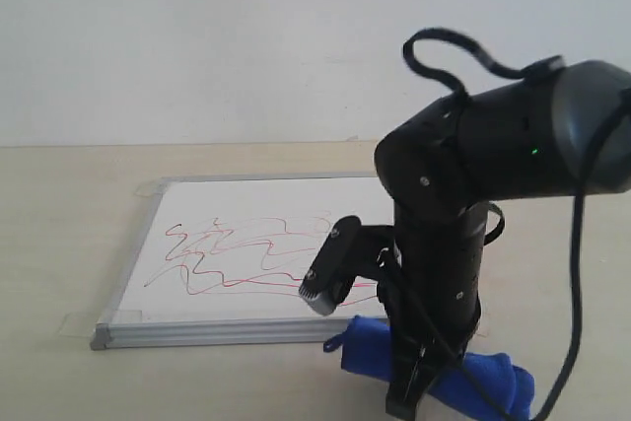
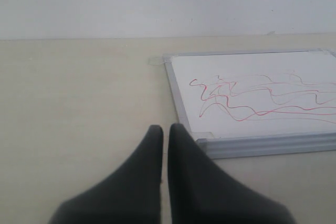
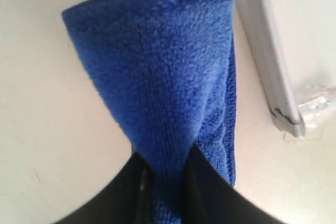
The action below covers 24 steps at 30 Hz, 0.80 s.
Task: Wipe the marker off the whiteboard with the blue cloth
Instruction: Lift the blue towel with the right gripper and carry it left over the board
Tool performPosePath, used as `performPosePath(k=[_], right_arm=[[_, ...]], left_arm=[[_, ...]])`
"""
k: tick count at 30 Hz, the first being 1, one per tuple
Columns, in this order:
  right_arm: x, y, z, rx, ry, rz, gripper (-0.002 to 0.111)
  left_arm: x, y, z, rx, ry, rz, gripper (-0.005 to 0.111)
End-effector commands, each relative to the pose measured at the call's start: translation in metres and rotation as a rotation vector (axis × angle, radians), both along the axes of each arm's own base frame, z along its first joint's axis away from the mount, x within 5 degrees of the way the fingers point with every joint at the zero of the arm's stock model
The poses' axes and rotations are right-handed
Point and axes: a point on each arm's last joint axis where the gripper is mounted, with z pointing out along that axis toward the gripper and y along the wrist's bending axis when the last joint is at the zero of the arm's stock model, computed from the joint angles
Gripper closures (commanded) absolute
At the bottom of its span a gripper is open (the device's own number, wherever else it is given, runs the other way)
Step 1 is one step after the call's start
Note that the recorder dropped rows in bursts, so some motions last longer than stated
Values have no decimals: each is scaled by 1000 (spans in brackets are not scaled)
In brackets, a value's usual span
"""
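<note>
The whiteboard (image 1: 258, 196) lies flat on the tan table, with red and dark marker (image 1: 246, 261) zigzags across its middle. In front of its near right corner the blue cloth (image 1: 496, 380) is held up off the table. My right gripper (image 1: 408, 397) points down, holding it. In the right wrist view this gripper (image 3: 165, 169) is shut on a pinched fold of the blue cloth (image 3: 163, 66), beside the board's silver frame (image 3: 265, 61). My left gripper (image 2: 165, 129) is shut on nothing, well above the table beside the whiteboard (image 2: 252, 64) corner.
Clear tape tabs hold the board's corners (image 1: 75, 326) (image 3: 315, 103). The right arm's black body and its wrist camera (image 1: 330, 278) hang over the board's right end and hide it. A white wall stands behind the table.
</note>
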Motion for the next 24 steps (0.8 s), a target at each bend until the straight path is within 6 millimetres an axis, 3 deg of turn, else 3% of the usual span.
performPosePath(k=[1,7,17,24], right_arm=[[-7,-7,40,95,-105,-21,108],[-8,-7,73,269,-256,-126,108],[11,13,88,520,-486,-86,108],[20,21,93,655,-551,-156,108]], left_arm=[[0,0,-1,-7,-4,-1,103],[0,0,-1,-7,-4,-1,103],[0,0,-1,-7,-4,-1,103],[0,0,-1,-7,-4,-1,103]])
